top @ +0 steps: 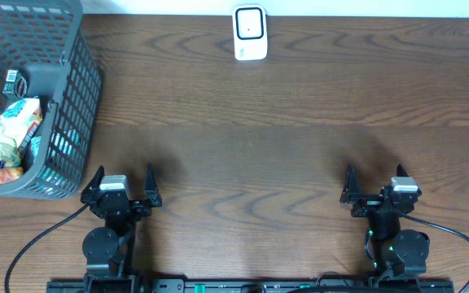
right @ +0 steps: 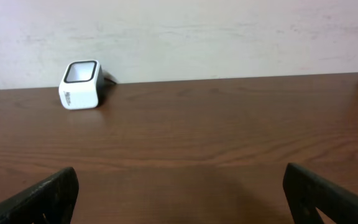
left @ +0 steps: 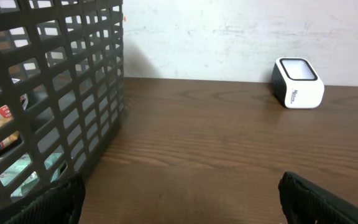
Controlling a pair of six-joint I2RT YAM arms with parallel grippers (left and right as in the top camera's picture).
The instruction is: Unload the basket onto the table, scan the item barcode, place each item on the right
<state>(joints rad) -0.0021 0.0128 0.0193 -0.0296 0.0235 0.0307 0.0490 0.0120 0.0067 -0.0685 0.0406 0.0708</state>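
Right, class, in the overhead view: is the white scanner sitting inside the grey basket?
No, the scanner stands by itself at the far edge, well apart from the basket at the left.

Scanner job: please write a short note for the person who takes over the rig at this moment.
Left gripper: open, empty, at the near side, close to the basket.
Right gripper: open, empty, at the near side.
Things: a snack bag and other packs lie in the basket; the scanner stands at the far side.
Done: nothing yet.
Left to do: take an item out and show its barcode to the scanner.
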